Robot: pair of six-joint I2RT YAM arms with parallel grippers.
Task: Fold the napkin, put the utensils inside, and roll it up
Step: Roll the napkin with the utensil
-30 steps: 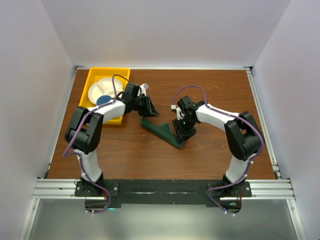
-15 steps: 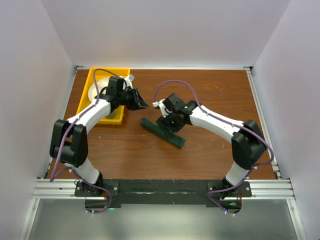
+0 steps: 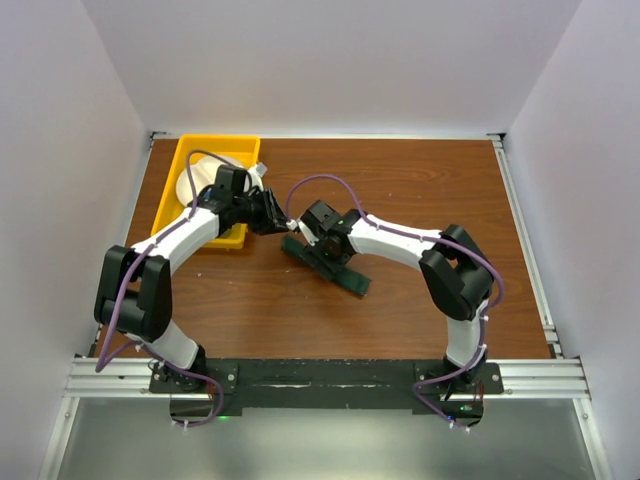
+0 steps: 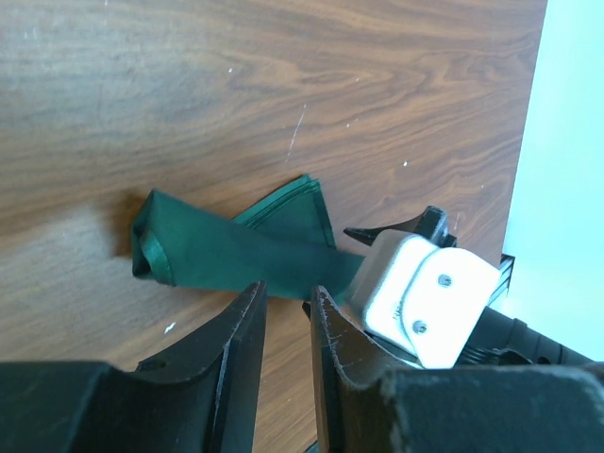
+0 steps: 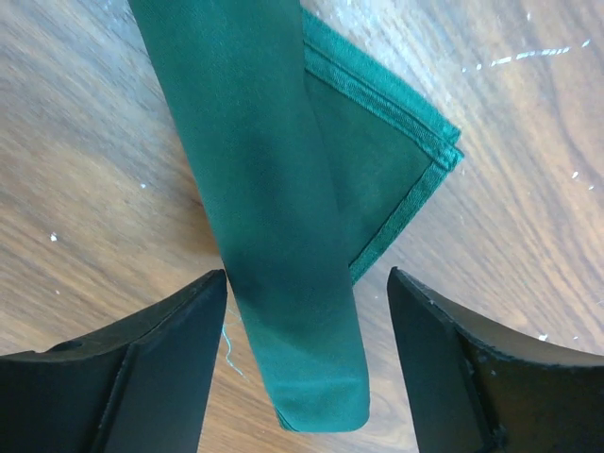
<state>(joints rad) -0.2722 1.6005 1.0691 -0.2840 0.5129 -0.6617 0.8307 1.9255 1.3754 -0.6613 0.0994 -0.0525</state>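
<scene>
Jaws of the right gripper stand released astride the rolled dark green cloth napkin, probably so they can close on the roll; the left gripper, a slit apart and empty, hovers beside its far end, left of the brown wooden table's middle.

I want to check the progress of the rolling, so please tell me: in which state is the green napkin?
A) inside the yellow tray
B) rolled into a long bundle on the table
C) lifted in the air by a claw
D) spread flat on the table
B: the napkin lies on the wooden table as a long roll with one hemmed corner sticking out, and the right claw stands open over it.
</scene>
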